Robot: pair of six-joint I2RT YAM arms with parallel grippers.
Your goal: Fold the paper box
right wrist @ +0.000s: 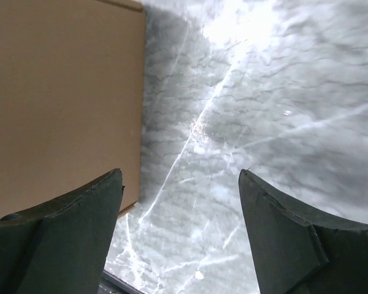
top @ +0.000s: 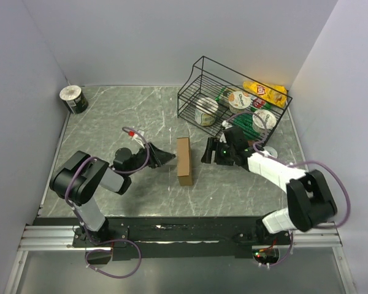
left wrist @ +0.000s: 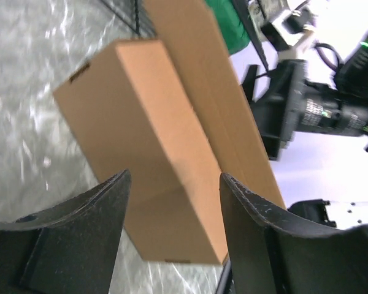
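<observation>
Reaching in from the near edge, both arms are lying low over the grey marbled surface and pointing at each other across its middle. The left tool is hovering just left of the box, its fingers standing apart and gripping nothing. In the left wrist view the left tool is framing a broad brown side of the box beyond its tips, with a gap showing between tips and cardboard.

The right tool is sitting just right of the box, its fingers spread wide with only bare surface between them. In the right wrist view the right tool is looking down at the marbling, while the box is filling the upper left, beside one finger; whether that finger is touching it I cannot tell.

The box is resting near the middle of the surface, folded up but with its lid still open, its long side running from near to far.

Further back, toward the far right corner, a black wire basket is lying tilted, holding three cups and a yellow bag. In the far left corner a tub with a white lid is standing by the wall.
</observation>
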